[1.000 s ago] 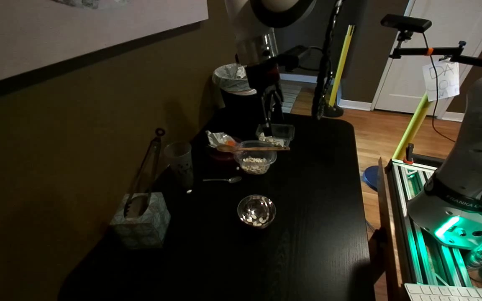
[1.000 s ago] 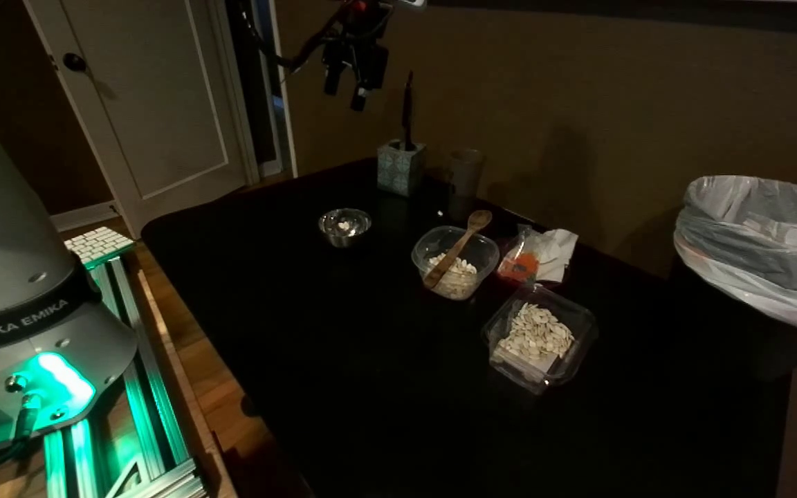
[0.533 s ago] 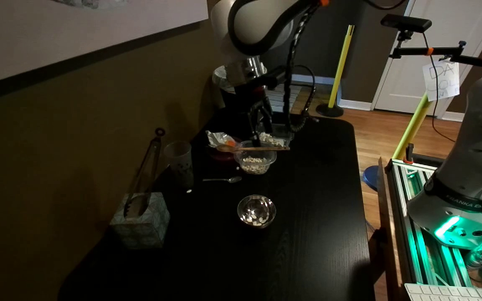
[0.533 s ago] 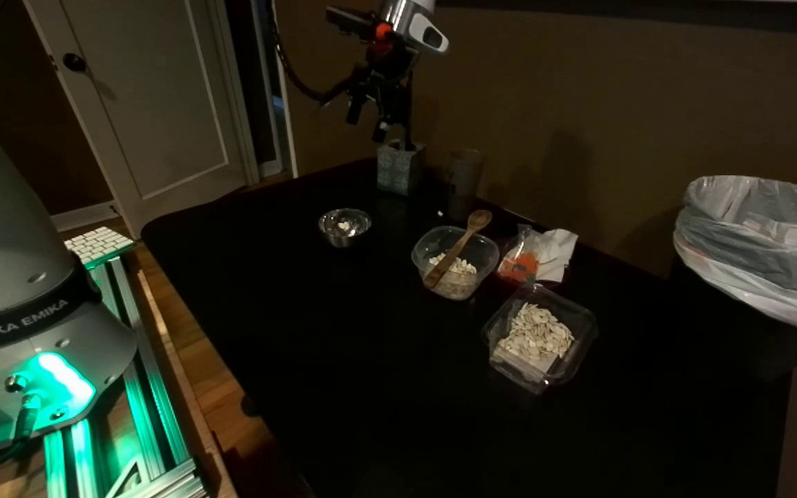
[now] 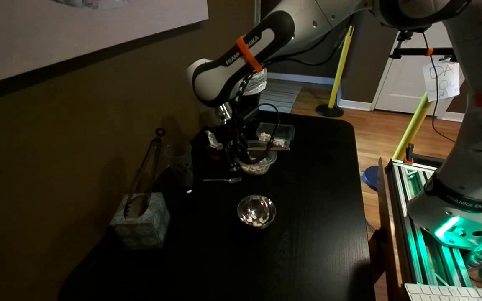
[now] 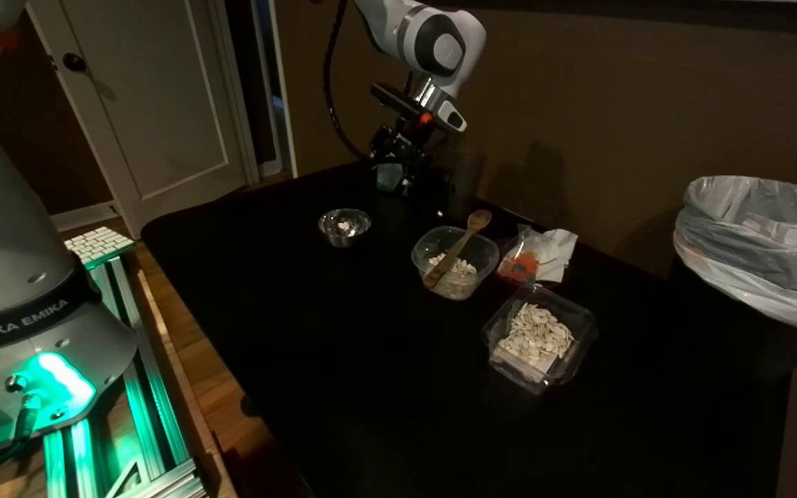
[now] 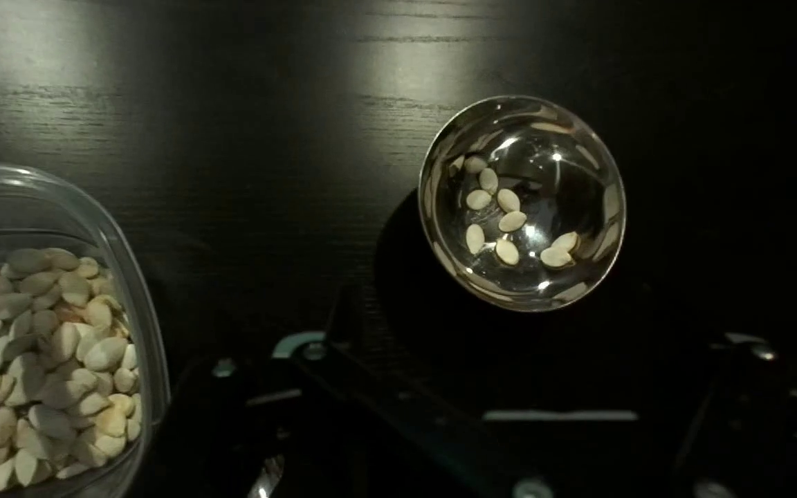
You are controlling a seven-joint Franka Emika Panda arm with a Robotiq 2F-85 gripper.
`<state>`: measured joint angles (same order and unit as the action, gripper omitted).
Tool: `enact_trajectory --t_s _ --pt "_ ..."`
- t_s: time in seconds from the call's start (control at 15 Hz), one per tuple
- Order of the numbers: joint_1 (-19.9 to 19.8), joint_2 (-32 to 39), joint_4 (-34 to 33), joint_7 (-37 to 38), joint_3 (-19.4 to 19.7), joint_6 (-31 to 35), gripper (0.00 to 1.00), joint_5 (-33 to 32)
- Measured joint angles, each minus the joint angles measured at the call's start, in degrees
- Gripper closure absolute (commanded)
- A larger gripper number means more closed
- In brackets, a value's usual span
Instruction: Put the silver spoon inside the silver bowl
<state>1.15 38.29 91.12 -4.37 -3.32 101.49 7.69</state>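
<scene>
Bowl (image 7: 578,173): one, upright on the worktop (image 5: 308,242).
Seeds (image 7: 508,200): at least nine, loose inside the bowl; a further mark at its side may be a reflection.
Spoon (image 5: 228,180): one, flat on the worktop outside the bowl, near it, beyond and left of it in an exterior view.
Gripper (image 5: 236,161): one, its two sides spread wide in the wrist view; well above the worktop past the bowl, tips well clear of the spoon.
Tub (image 7: 141,297): one, clear, near the bowl; a heap of seeds (image 7: 46,373) in it, too many to count.
Wooden spoon (image 6: 460,245): one, laid across the tub, apart from the bowl.
Tissue box (image 5: 142,225): one, left of the bowl in an exterior view, well apart.
Tongs (image 5: 156,155): one pair, tilted, standing in the tissue box.
Cup (image 5: 181,167): one, tall, upright, farther from the bowl than the spoon.
Wrapper (image 6: 523,266): one, orange-marked, past the tub from the bowl, beside white paper (image 6: 556,249).
Clear box (image 6: 582,325): one, well apart from the bowl, holding another heap (image 6: 540,332).
Bin (image 6: 717,242): one, lined, farthest from the bowl.
In the way: the arm (image 5: 262,42) and its cable cover part of the tub and wooden spoon beyond the bowl in an exterior view.
</scene>
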Motion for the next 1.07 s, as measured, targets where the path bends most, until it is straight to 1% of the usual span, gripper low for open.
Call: enact_trajectory --t_s 0.2,0.27,0.47,0.8,0.93,1.07 --pt "-0.2 1.2 -2.1 -0.5 -0.1 -0.8 0.0 0.0" --pt "-0.1 1.1 -1.9 -0.4 0.0 0.7 0.0 -0.6" --pt "0.5 0.6 0.5 -0.3 0.5 12.7 0.0 -3.6" --pt "1.9 -0.1 8.8 1.1 2.4 35.8 0.0 -10.1" --pt "2.9 0.1 11.3 3.2 3.7 41.9 0.0 -12.4" --pt "4.1 0.8 12.5 5.5 5.0 45.3 0.0 -13.8"
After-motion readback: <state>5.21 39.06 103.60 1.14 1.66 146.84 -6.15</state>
